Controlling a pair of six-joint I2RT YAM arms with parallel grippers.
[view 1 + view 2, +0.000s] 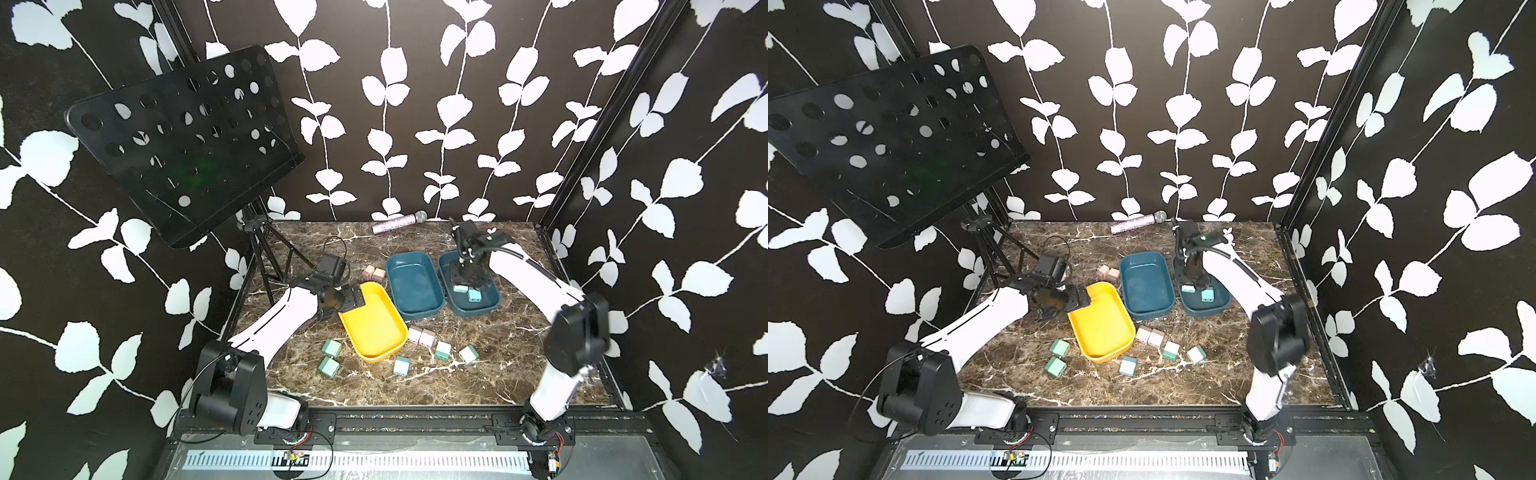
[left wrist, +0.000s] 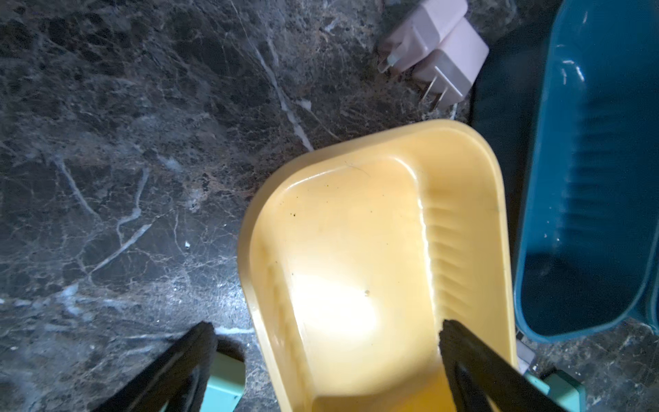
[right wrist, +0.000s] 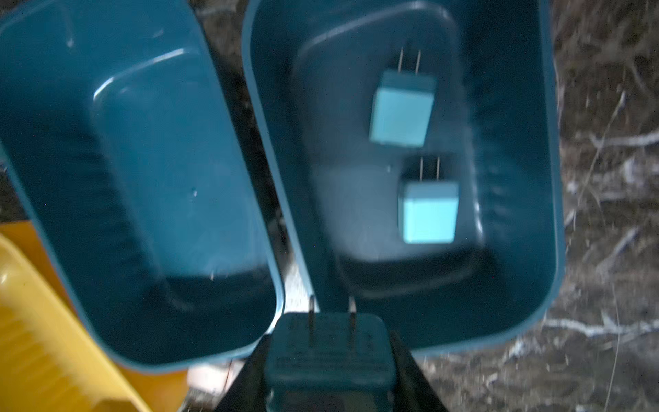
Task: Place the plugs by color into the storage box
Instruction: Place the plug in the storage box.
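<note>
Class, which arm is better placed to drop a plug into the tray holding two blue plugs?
Right. The right claw grips a plug over that tray; the left claw hangs open and empty over the yellow tray.

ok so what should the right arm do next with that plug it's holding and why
Probably open the right fingers and let the plug drop: it is clamped over the teal bin that already holds two light blue plugs. Its colour is hard to judge in shadow, though.
</note>
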